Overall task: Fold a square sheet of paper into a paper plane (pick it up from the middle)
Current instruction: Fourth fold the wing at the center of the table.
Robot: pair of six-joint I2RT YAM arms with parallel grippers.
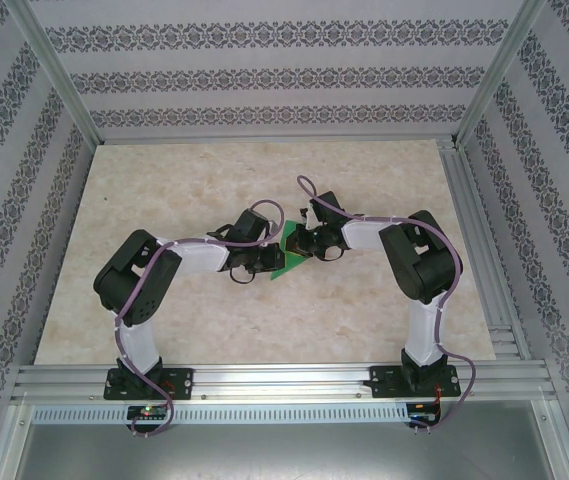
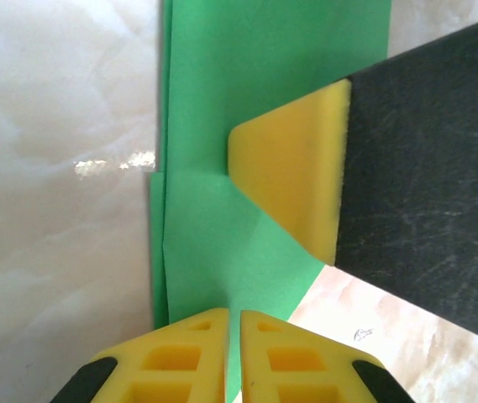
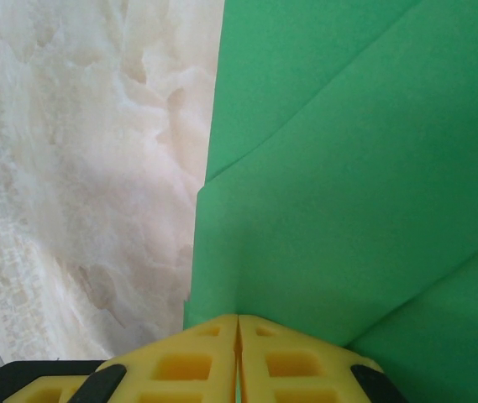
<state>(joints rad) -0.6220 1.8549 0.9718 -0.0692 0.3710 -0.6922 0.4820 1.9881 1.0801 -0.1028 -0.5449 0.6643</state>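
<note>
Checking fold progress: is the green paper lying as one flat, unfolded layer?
No, the green paper shows overlapping folded layers with diagonal edges.

The counter [image 1: 164, 200] is a flat, glossy slab with a pale beige marble pattern; the left wrist view shows a small bright glare spot [image 2: 112, 162] on the counter and a small dark mark [image 2: 363, 334] near its lower right. Walls [image 1: 264, 80] papered in light stripes and dark floral bands enclose it on three sides, with slanted aluminium posts [image 1: 59, 70] at the back corners. Aluminium rails [image 1: 284, 378] border the near edge, followed by a slotted strip [image 1: 284, 412] and a grey metal sheet [image 1: 264, 450].
</note>
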